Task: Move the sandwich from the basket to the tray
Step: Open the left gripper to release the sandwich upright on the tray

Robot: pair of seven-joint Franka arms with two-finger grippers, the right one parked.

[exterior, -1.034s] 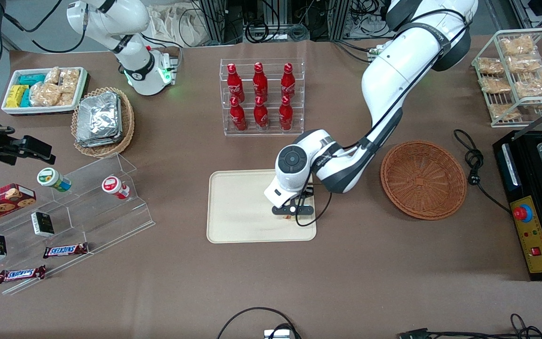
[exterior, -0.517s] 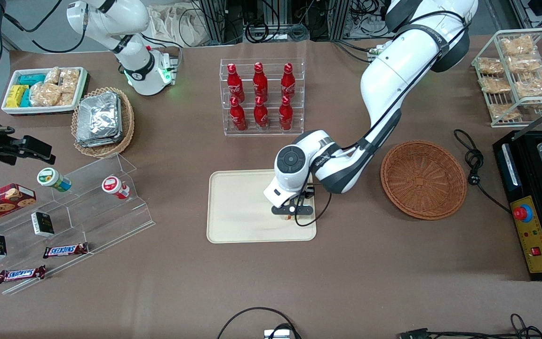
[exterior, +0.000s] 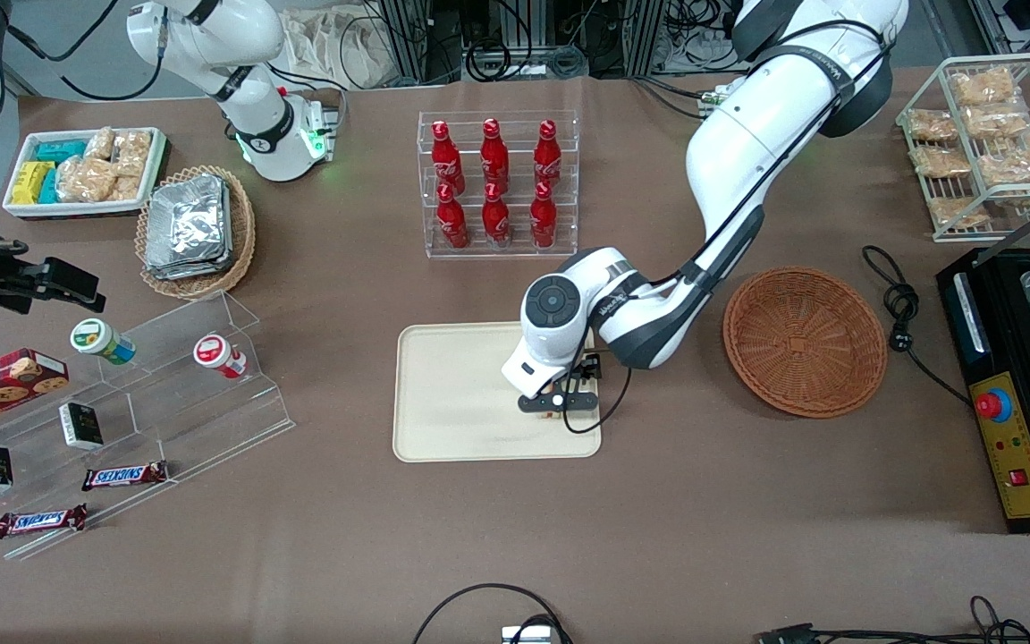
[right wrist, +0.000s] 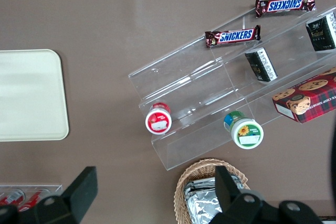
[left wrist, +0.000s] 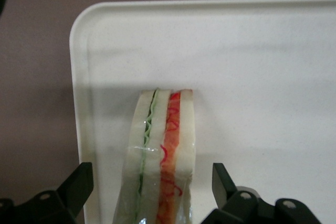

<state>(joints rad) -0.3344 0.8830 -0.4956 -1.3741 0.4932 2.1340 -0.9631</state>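
The sandwich [left wrist: 160,150], a clear-wrapped wedge of white bread with green and red-orange layers, stands on edge on the cream tray [left wrist: 262,77] near one rounded corner. My left gripper [left wrist: 151,177] straddles it, open, with a gap between each black finger and the wrap. From the front, the gripper [exterior: 556,402] hangs low over the tray [exterior: 452,394] at the end nearest the basket, and the wrist hides nearly all of the sandwich. The reddish-brown wicker basket [exterior: 805,342] sits beside the tray toward the working arm's end, with nothing in it.
A clear rack of red bottles [exterior: 497,183] stands farther from the front camera than the tray. An acrylic display stand [exterior: 166,394], a tan foil-pack basket [exterior: 196,231] and a white snack bin [exterior: 84,170] lie toward the parked arm's end. A black machine [exterior: 1016,385] and a wire rack [exterior: 984,134] flank the basket.
The gripper has shifted only slightly over the tray. The tray and the basket have not moved.
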